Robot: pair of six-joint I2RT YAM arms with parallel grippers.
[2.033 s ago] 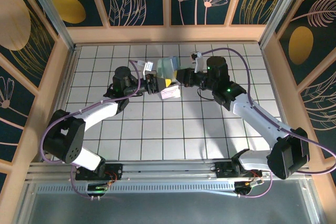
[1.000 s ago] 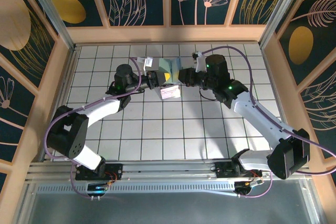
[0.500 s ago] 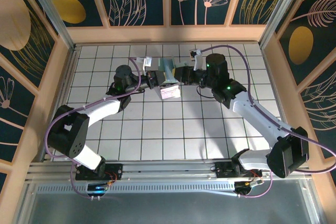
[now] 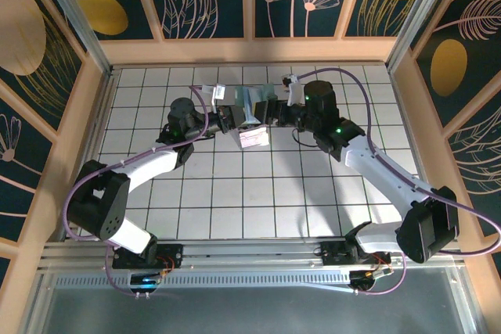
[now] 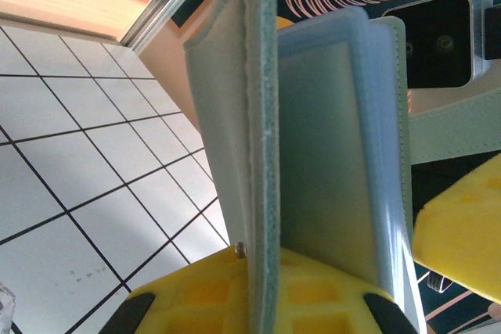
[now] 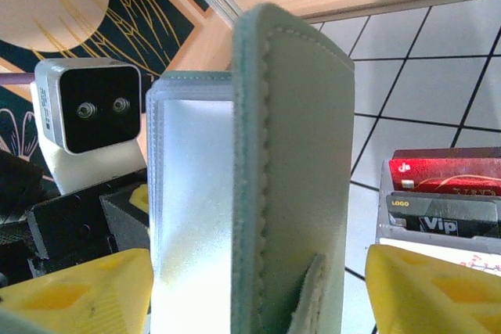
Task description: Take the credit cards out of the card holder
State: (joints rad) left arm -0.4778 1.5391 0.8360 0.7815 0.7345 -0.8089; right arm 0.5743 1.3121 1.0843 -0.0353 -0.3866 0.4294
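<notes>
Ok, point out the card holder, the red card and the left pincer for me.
card holder (image 6: 293, 162), right wrist view, on its outer cover
red card (image 6: 446, 175), right wrist view, on its face
left pincer (image 5: 257, 291), left wrist view, midway between its tips

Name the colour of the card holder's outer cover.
The card holder is pale grey-green with stitched edges, shown best in the right wrist view.

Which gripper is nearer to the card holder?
Left. The left gripper is shut on the card holder, holding it; the right gripper has its jaws open on either side of it.
</notes>
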